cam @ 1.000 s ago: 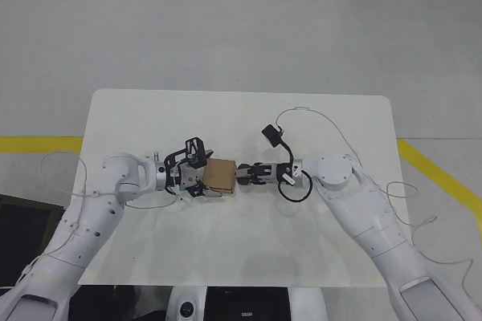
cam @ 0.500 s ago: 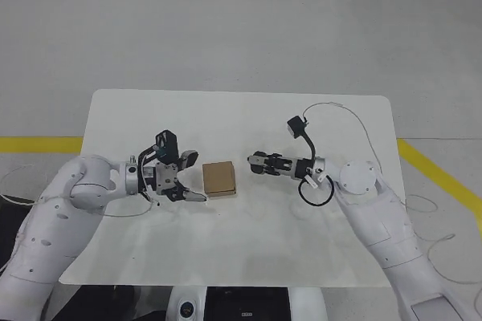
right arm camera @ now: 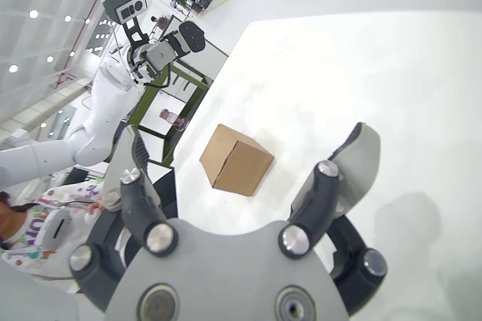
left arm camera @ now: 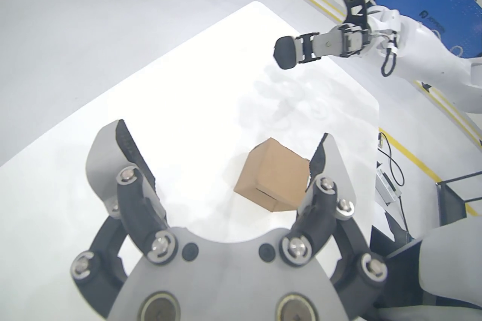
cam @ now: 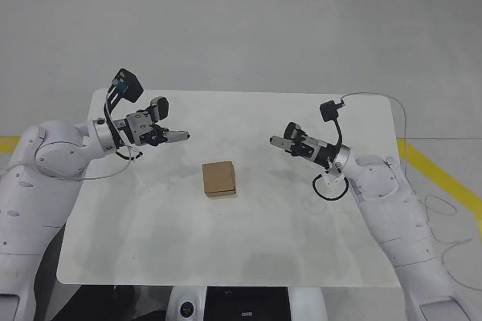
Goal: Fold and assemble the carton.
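- Now the carton is sitting near the middle of the white table. It is looking like a small, closed brown box, and it is resting flat on the table top.
- The left gripper is hanging over the far left part of the table, well apart from the carton. Its fingers are standing wide open and are holding nothing.
- The right gripper is hanging over the right side of the table, also well apart from the carton. Its fingers are standing open too, and they are gripping nothing.
- Both grippers are pointing in toward the carton, one from each side.
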`<state>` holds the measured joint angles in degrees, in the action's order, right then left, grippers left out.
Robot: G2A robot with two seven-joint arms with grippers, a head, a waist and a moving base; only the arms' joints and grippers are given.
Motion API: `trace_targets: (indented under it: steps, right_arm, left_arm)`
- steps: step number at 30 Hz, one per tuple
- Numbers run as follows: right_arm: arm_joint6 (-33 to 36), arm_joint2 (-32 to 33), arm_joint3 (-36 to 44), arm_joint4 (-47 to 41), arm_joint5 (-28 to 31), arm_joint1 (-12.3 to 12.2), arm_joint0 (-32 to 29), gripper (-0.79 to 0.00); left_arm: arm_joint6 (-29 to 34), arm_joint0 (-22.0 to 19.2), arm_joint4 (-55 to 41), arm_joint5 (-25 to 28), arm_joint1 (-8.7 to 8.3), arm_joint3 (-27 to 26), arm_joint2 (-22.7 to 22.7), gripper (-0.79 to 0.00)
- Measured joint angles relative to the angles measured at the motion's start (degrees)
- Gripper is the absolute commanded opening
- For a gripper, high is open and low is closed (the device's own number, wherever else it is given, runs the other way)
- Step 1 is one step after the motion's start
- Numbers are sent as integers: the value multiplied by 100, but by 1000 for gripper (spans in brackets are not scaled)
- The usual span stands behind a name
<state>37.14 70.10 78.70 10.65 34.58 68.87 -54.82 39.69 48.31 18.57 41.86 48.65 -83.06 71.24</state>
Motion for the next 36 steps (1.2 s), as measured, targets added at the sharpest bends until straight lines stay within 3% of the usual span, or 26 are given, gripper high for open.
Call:
trace_targets:
  steps: [7, 12, 18, 36]
  right_arm:
    - [-1085, 734, 1081, 1159, -380, -130, -618, 0]
    - [-1326, 1065, 1552, 1499, -697, -181, -820, 0]
    - [-1414, 1367, 1852, 1744, -959, -228, -837, 0]
    - [-1415, 1372, 1850, 1745, -965, -229, -836, -1]
  left_arm:
    - [259, -968, -245, -227, 60, 714, -58, 0]
    - [375, -1370, -360, -155, 87, 991, -129, 0]
    - [500, -1485, -493, -82, 80, 1082, -145, 0]
    - [595, -1517, -517, -75, 66, 1124, -130, 0]
